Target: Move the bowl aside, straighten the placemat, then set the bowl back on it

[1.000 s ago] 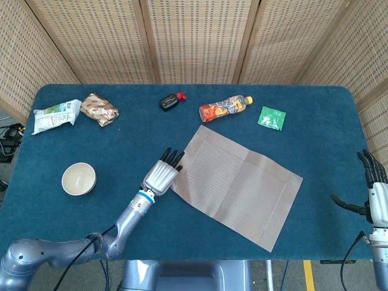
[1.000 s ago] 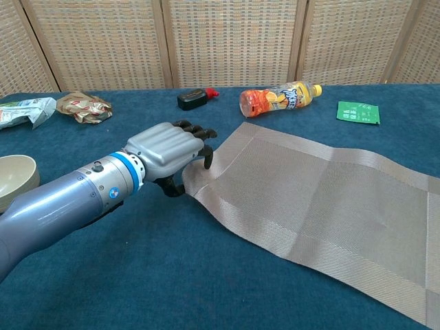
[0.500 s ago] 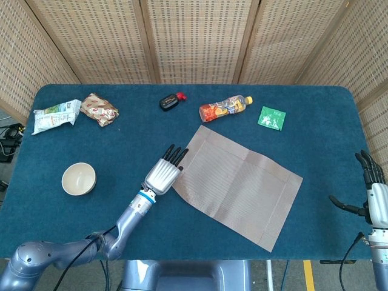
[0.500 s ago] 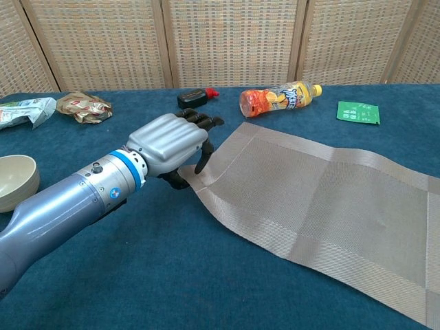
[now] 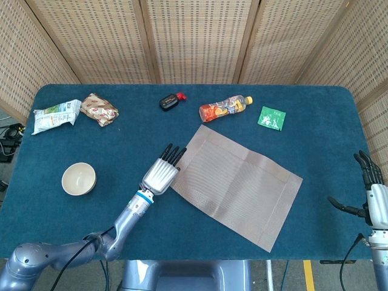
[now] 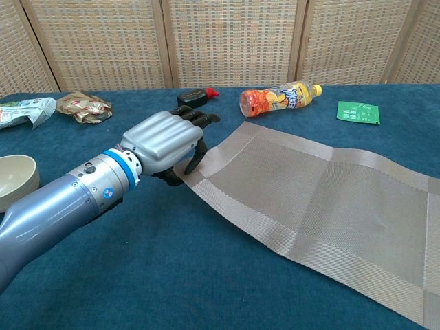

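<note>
The tan woven placemat (image 5: 236,185) lies skewed on the blue table, its long sides running diagonally; the chest view also shows the placemat (image 6: 323,199). My left hand (image 5: 162,170) is at its left corner, and in the chest view the left hand (image 6: 168,141) has its index finger curled down over the mat's edge with the thumb at the corner, gripping it. The cream bowl (image 5: 79,179) stands empty on the bare table, left of the mat and apart from it; the bowl (image 6: 14,180) is cut off by the chest view's left edge. My right hand (image 5: 371,194) hangs by the table's right edge, fingers spread, holding nothing.
Along the back of the table lie a white snack packet (image 5: 56,115), a brown wrapped packet (image 5: 99,108), a small black and red device (image 5: 170,100), an orange drink bottle (image 5: 224,108) on its side and a green sachet (image 5: 272,117). Wicker screens stand behind.
My left hand has risen slightly and shifted a little left, taking the mat's corner with it; the mat has not turned. The right hand has barely moved.
</note>
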